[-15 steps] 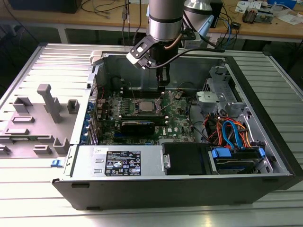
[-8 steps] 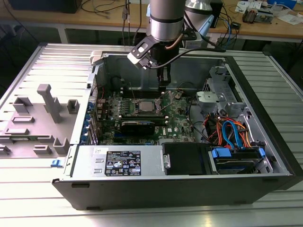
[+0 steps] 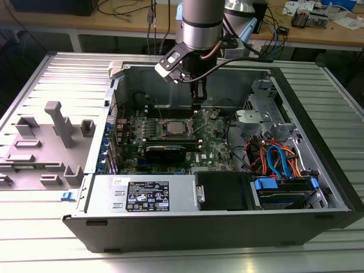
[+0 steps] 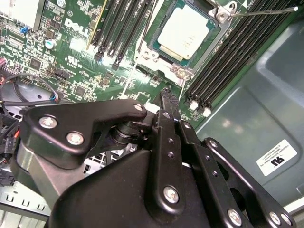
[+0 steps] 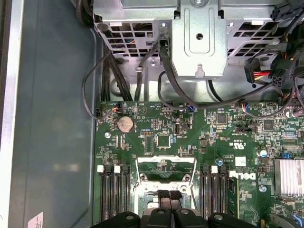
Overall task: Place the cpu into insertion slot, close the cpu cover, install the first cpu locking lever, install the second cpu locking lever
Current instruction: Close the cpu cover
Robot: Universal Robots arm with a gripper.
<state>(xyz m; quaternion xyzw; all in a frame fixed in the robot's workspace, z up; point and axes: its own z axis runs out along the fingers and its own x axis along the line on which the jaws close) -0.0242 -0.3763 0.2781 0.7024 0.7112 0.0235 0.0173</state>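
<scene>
Silver cpu [image 4: 183,31] in insertion slot [image 4: 154,43], tool [image 5: 169,195] closed, empty, partly hiding the slot.

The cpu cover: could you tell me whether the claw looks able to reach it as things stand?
Probably yes. In the second wrist view the claw hangs close beside the cpu cover, which stands open, with nothing between them; the case is open above.
</scene>
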